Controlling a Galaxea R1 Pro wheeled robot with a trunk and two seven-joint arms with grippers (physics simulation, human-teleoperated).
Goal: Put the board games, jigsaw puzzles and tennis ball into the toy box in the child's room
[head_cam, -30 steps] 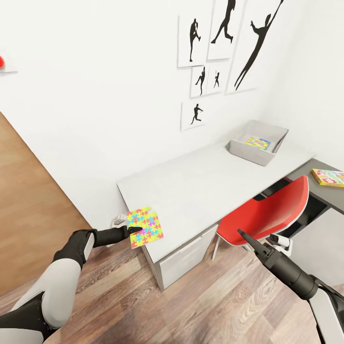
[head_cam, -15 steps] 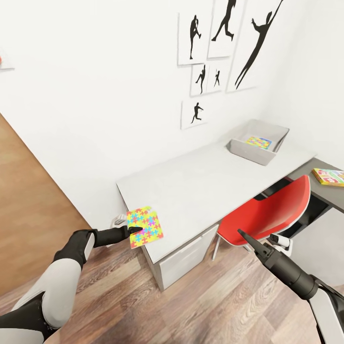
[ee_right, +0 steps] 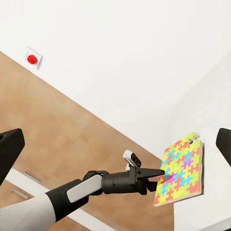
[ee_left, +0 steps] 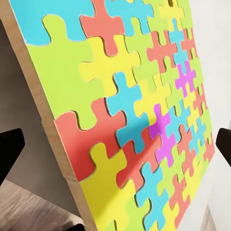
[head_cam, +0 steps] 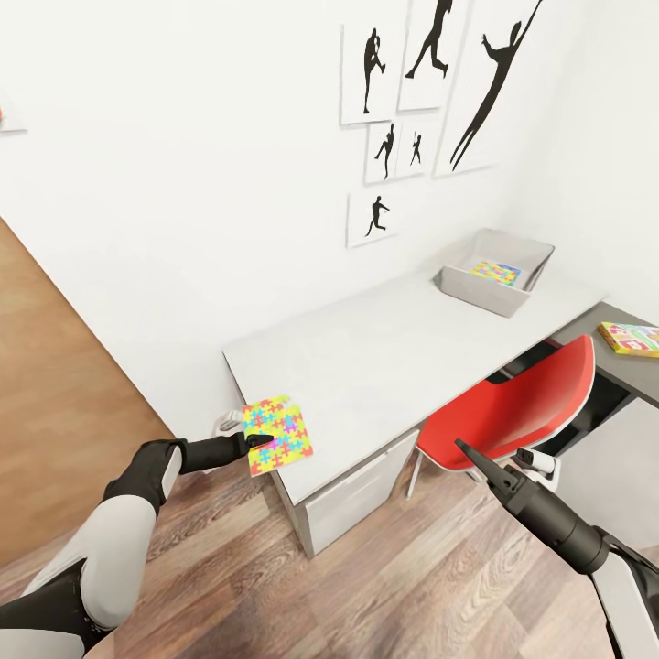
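Head view: left fingers [head_cam: 261, 448] open around the colourful jigsaw puzzle [head_cam: 278, 434] just off the bench [head_cam: 384, 348] corner. Right fingers [head_cam: 463, 450] wide open, near the red chair [head_cam: 513, 412]. Second jigsaw puzzle [head_cam: 495, 272] inside the toy box [head_cam: 476, 289]; board game [head_cam: 630, 338] at far right.

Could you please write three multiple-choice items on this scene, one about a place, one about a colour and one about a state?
1. Where does the toy box stand?
A. on the floor
B. at the table's far end by the wall
C. on the chair

2. What colour is the chair?
A. red
B. blue
C. green

3. What is the state of the left end effector?
A. open and empty
B. shut on a ball
C. shut on the jigsaw puzzle

Answers:
1 B, the head view shows the box on the tabletop near the wall.
2 A, its seat shell is red.
3 A, the left wrist view shows the fingers wide apart, not gripping the puzzle's edge.
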